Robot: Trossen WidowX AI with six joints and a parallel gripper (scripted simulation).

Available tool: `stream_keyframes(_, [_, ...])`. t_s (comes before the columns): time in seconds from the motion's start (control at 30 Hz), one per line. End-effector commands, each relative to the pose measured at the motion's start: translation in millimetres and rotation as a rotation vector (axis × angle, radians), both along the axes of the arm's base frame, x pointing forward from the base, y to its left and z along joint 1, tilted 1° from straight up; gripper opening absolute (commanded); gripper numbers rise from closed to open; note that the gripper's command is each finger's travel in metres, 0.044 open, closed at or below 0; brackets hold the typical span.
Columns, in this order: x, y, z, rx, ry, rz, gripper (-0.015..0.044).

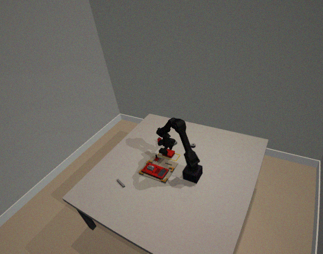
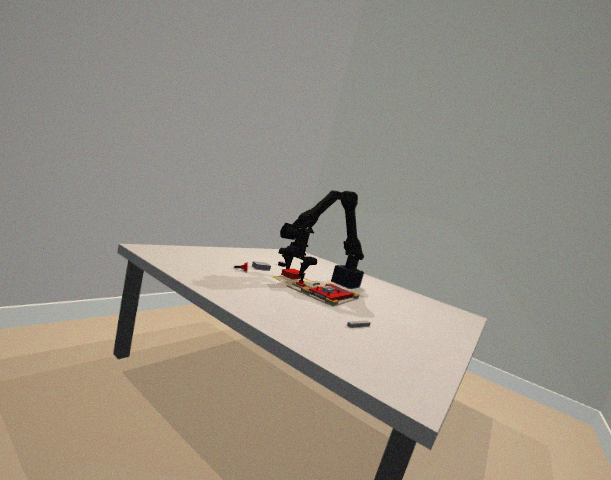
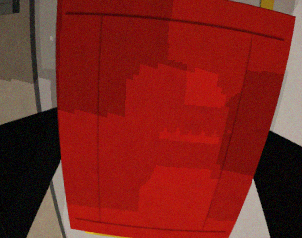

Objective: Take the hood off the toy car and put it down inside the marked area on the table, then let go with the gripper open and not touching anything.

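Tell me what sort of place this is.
Probably a bare test room set up for a robot arm. Plain grey walls and a tan floor surround one table. On it are only the arm, a toy car and a few loose parts.
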State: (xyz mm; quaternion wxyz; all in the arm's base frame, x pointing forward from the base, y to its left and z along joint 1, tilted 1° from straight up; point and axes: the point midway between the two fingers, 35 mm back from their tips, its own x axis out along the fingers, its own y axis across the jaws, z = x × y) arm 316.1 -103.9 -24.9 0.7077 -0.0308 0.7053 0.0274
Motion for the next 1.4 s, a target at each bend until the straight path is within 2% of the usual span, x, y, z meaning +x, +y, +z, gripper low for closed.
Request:
stream_keyframes(0.0, [0,-1,-3,-0.005,0.001,0.003,0.0])
stream_keyframes(0.67, [0,-1,-13,-0.005,0.001,0.003,0.0])
stream_keyframes(1.2, [0,0,-10,0.0,0.0,0.0,0.042])
stream_keyframes(1.23, [0,0,-10,0.0,0.0,0.0,0.044])
stream_keyframes(1.37, [1,0,5,-0.002,0.0,0.0,0.044])
